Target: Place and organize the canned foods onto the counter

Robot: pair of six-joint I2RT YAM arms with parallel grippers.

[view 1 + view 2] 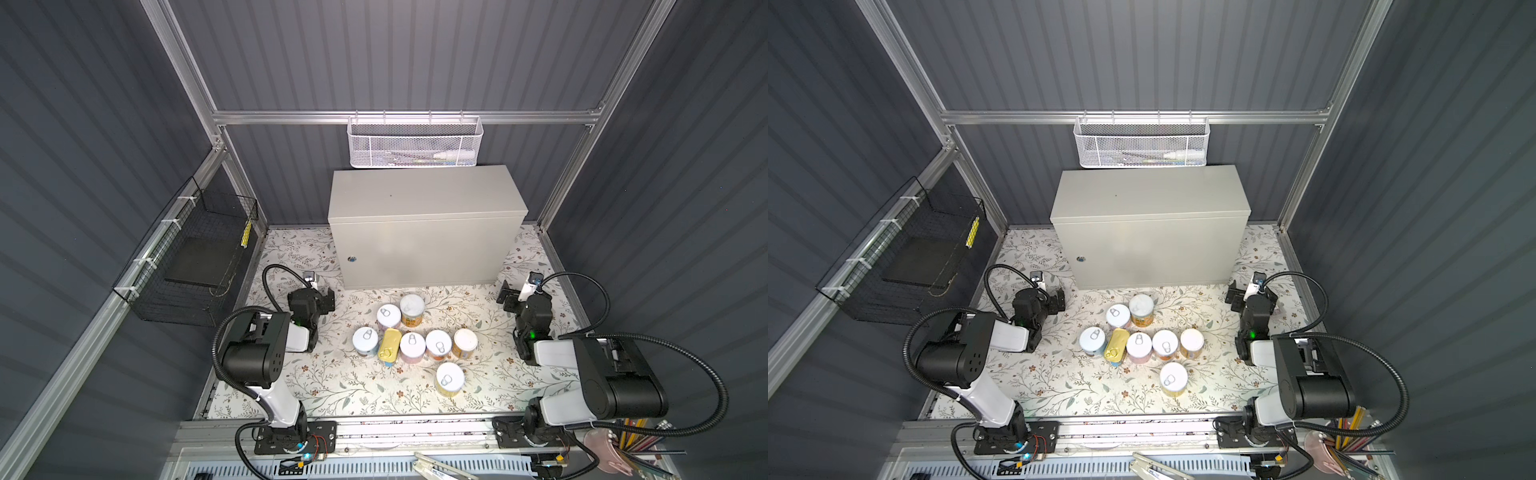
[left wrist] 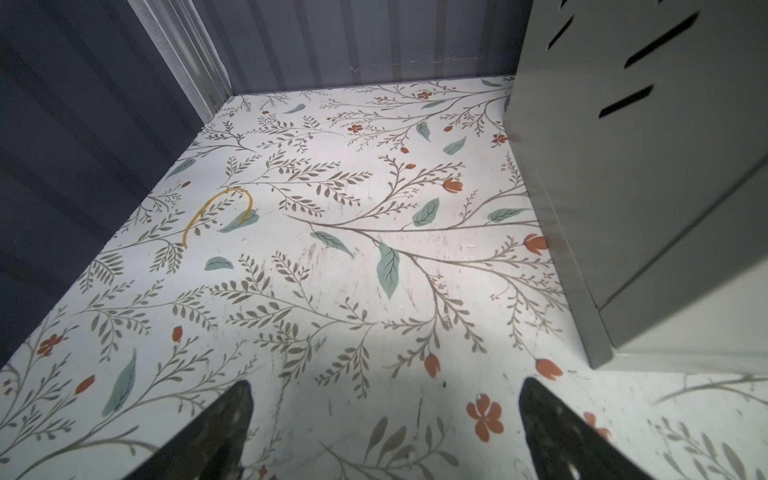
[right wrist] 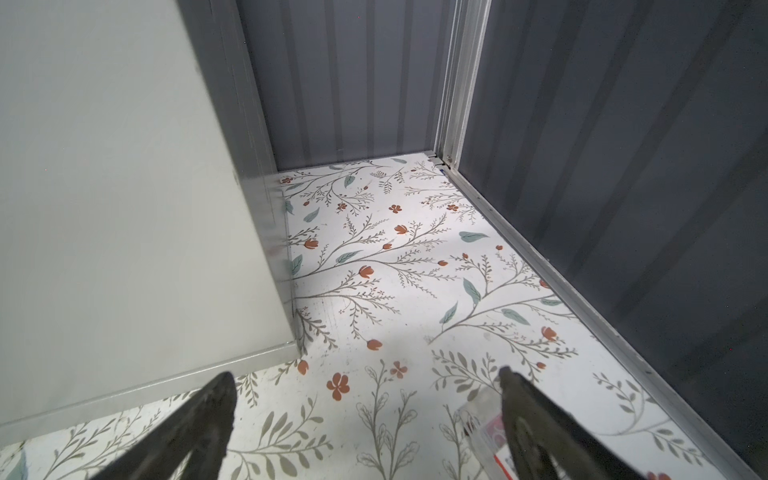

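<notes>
Several round canned foods [image 1: 412, 347] [image 1: 1139, 347] with pale lids stand bunched on the floral floor in both top views. Among them lies a rectangular gold-topped tin [image 1: 389, 352] [image 1: 1116, 352], and a yellow can [image 1: 449, 378] stands alone nearer the front. Behind them is the counter [image 1: 419, 195] [image 1: 1142, 195], a light-grey box with a bare flat top. My left gripper [image 1: 316, 297] [image 2: 384, 386] is open and empty, low by the counter's [image 2: 644, 187] left front corner. My right gripper [image 1: 524, 297] [image 3: 365, 374] is open and empty by the counter's [image 3: 124, 208] right front corner. No cans show in either wrist view.
A white mesh basket [image 1: 413, 145] hangs on the back rail above the counter. On the left wall hangs a black wire basket [image 1: 195, 257]. A pink cup of pencils [image 1: 615, 449] is at the front right. A yellow rubber band [image 2: 216, 212] and a clear packet [image 3: 482, 419] lie on the floor.
</notes>
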